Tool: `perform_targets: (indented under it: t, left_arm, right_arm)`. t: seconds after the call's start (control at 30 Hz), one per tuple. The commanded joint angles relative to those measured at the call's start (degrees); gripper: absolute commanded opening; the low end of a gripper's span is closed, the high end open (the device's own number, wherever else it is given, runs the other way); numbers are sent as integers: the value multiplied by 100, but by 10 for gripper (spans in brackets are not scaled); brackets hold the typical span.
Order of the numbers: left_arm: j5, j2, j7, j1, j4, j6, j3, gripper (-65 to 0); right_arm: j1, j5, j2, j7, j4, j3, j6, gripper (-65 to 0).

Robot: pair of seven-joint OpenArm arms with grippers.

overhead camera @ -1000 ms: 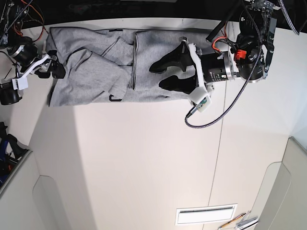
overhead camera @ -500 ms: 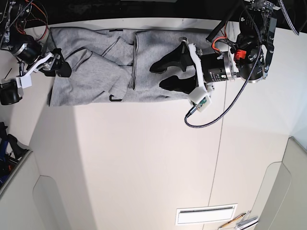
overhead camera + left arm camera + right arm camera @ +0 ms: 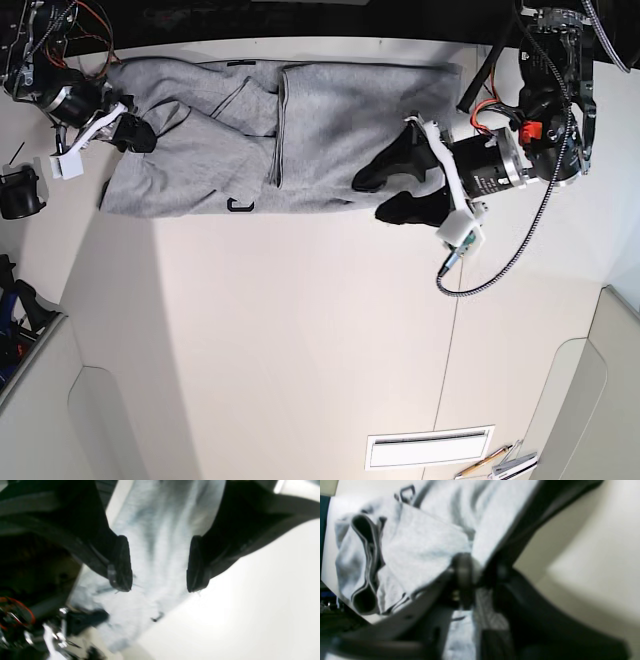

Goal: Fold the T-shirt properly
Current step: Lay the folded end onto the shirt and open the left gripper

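RISK: your right gripper pinches the shirt thinly (may slip) | left gripper gapes, moving

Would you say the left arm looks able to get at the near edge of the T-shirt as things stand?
Probably yes. The left gripper hangs open right at that edge of the T-shirt, one fingertip over cloth, the other over bare table, with nothing between.
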Motion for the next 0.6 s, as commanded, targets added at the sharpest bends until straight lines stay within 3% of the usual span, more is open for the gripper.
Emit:
perform_targets:
  t: [0.0, 0.03, 0.17, 0.57]
  left_arm:
    - [-153, -33, -39, -57, 94, -52, -133, -270]
    - [-151, -35, 48, -57, 94, -52, -243, -270]
    - [-151, -35, 297, 2, 76, -52, -647, -270]
    - [-149, -85, 304, 887, 42, -52, -1773, -271]
  right_arm:
    - [26, 68, 85, 76, 68, 20, 24, -607]
    - [28, 68, 85, 96, 66, 20, 24, -650]
    - [28, 39, 85, 208, 68, 20, 26, -650]
    - [46, -306, 136, 503, 68, 66, 22, -650]
